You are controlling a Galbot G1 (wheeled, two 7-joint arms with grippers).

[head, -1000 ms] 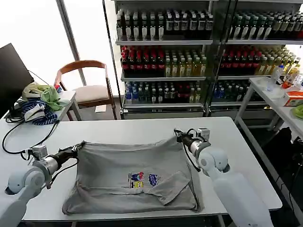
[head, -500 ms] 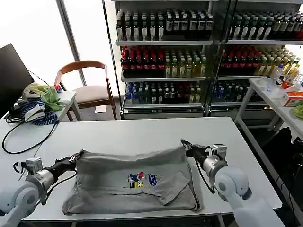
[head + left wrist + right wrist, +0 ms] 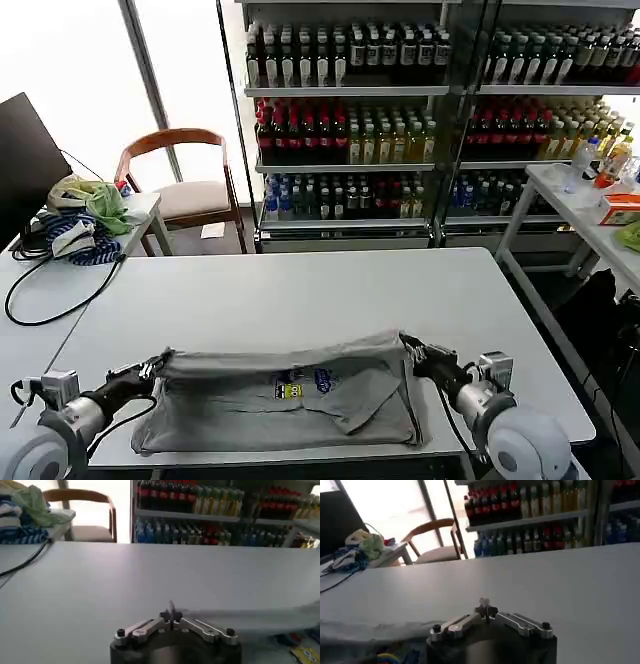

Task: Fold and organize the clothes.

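Observation:
A light grey shirt (image 3: 285, 400) with a small multicoloured chest print lies near the table's front edge, its far edge lifted and folded toward me. My left gripper (image 3: 155, 365) is shut on the shirt's far left corner. At the far right corner my right gripper (image 3: 410, 347) is shut on the cloth as well. In the left wrist view the left gripper (image 3: 171, 614) pinches a thin cloth edge, and the shirt (image 3: 260, 621) stretches away from it. A small tuft of fabric sticks up between the shut fingertips of the right gripper (image 3: 485, 609), with the shirt (image 3: 375, 635) trailing off beside it.
The white table (image 3: 300, 290) stretches bare behind the shirt. A side table at far left holds a green-yellow cloth bundle (image 3: 95, 200) and blue striped fabric, with a black cable (image 3: 50, 300) trailing onto the table. A wooden chair (image 3: 185, 185) and drink shelves (image 3: 350, 120) stand behind.
Both grippers have pulled the shirt's far edge toward the front of the table, folding it over the near half. The shirt now looks much shallower front to back.

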